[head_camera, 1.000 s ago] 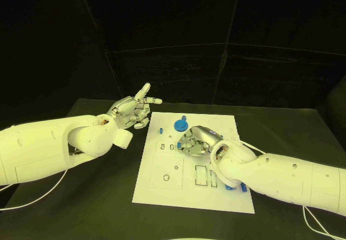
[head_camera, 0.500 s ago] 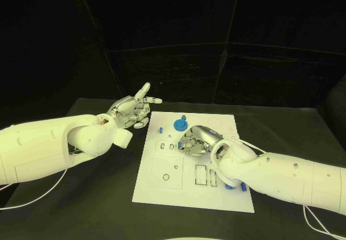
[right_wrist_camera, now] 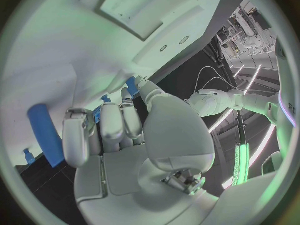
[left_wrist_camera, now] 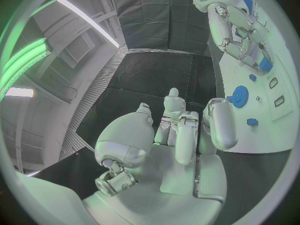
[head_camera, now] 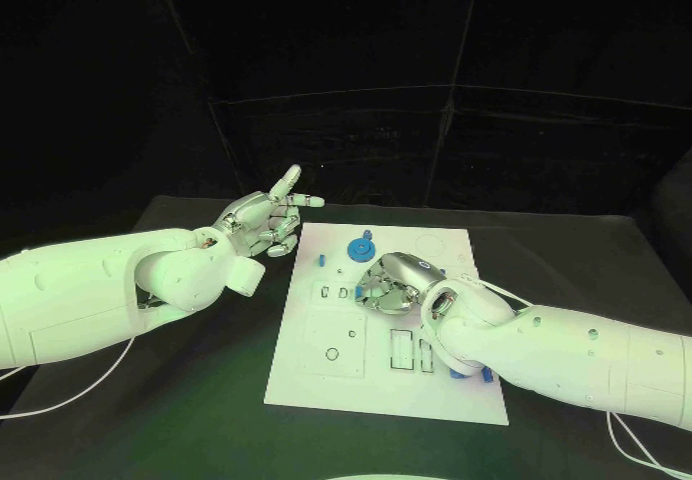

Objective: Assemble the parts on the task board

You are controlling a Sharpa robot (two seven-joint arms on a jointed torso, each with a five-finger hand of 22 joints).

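Note:
The white task board (head_camera: 346,350) lies in the middle of the table. My right hand (head_camera: 392,283) is over its far half, fingers curled. Its fingertips (left_wrist_camera: 250,59) pinch a small blue part (left_wrist_camera: 265,65) above the board. A blue gear (head_camera: 359,248) stands just beyond that hand, and is also seen in the left wrist view as the gear (left_wrist_camera: 238,96). My left hand (head_camera: 267,222) hovers off the board's far left corner, fingers apart and holding nothing. A blue bar (right_wrist_camera: 45,132) lies beside my right hand (right_wrist_camera: 119,130).
Small blue parts (head_camera: 320,260) sit near the board's far left edge. More blue pieces (head_camera: 464,374) lie at the board's right edge under my right forearm. Empty slots (head_camera: 408,352) and a round hole (head_camera: 333,354) mark the near half. Black table surrounds the board.

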